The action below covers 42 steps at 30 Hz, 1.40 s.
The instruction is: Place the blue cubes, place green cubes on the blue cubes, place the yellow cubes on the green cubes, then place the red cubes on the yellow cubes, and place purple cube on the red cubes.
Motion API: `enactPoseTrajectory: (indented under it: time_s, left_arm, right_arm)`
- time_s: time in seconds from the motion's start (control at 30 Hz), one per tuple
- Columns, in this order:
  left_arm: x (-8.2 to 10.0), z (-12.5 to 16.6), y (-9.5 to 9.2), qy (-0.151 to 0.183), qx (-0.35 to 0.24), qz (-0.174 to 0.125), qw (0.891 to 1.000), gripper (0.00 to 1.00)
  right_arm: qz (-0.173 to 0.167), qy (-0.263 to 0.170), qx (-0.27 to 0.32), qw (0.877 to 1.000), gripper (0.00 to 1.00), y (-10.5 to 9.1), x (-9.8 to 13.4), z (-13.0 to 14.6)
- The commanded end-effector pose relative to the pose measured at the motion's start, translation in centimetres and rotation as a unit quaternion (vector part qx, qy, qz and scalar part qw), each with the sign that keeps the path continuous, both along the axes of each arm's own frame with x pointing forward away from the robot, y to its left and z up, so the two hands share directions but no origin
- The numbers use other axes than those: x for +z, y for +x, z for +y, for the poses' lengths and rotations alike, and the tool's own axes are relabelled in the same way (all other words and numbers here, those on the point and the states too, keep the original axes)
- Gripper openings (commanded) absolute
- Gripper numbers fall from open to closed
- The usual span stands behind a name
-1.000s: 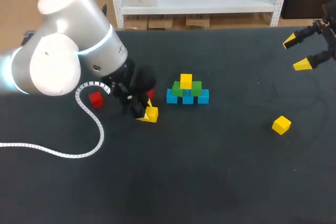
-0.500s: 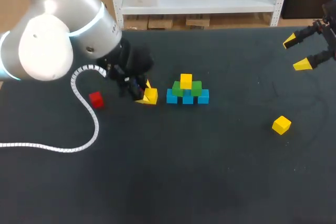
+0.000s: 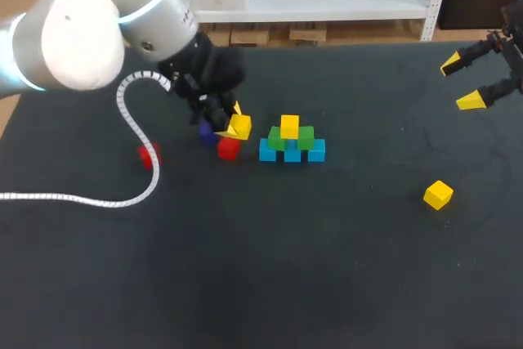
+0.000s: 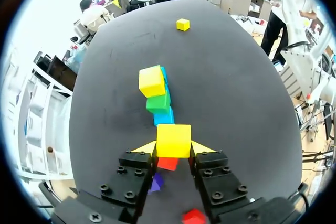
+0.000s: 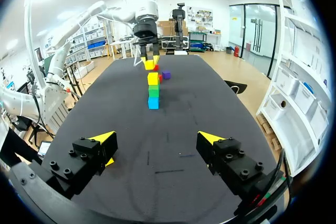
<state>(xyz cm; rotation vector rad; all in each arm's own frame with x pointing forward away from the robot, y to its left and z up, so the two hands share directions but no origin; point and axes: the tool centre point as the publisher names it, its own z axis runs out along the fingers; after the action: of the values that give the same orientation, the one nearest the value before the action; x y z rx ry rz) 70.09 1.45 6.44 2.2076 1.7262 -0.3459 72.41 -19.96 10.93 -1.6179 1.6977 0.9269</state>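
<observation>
My left gripper (image 3: pixel 237 127) is shut on a yellow cube (image 3: pixel 240 126) and holds it above the table, just left of the stack. In the left wrist view this yellow cube (image 4: pixel 174 140) fills the gap between the fingers of the left gripper (image 4: pixel 174 148). A red cube (image 3: pixel 228 149) and a purple cube (image 3: pixel 207 133) lie below it. The stack has blue cubes (image 3: pixel 292 154) at the bottom, green cubes (image 3: pixel 305 137) on them and one yellow cube (image 3: pixel 289 127) on top. My right gripper (image 3: pixel 467 82) hangs open at the far right, with nothing in it.
A second red cube (image 3: pixel 148 154) lies to the left, near the white cable (image 3: pixel 139 194). A loose yellow cube (image 3: pixel 438 194) lies on the right of the dark table (image 3: pixel 327 267). The right wrist view shows the right gripper (image 5: pixel 157 139) well short of the stack (image 5: pixel 153 91).
My left gripper has carried the yellow cube up and toward the far side, closer to the stack. The red and purple cubes beneath it have come into sight. The right arm has kept still.
</observation>
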Motion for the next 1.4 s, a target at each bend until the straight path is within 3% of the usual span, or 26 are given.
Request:
enactPoseTrajectory:
  time_s: [0.03,0.3,0.5,1.4]
  left_arm:
    - [-0.2,-0.9,1.2,0.008,-0.014,0.025,1.000,0.00]
    - [-0.4,-1.5,1.6,0.007,-0.012,0.043,0.999,0.00]
    - [-0.4,-2.0,1.5,-0.014,0.001,0.060,0.998,0.00]
    - [-0.8,-3.8,1.1,-0.013,0.003,0.070,0.997,0.00]
  right_arm:
    - [0.000,0.000,0.000,1.000,1.00,0.0,0.0,0.0]
    - [0.000,0.000,0.000,1.000,1.00,0.0,0.0,0.0]
    - [0.000,0.000,0.000,1.000,1.00,0.0,0.0,0.0]
    - [0.000,0.000,0.000,1.000,1.00,0.0,0.0,0.0]
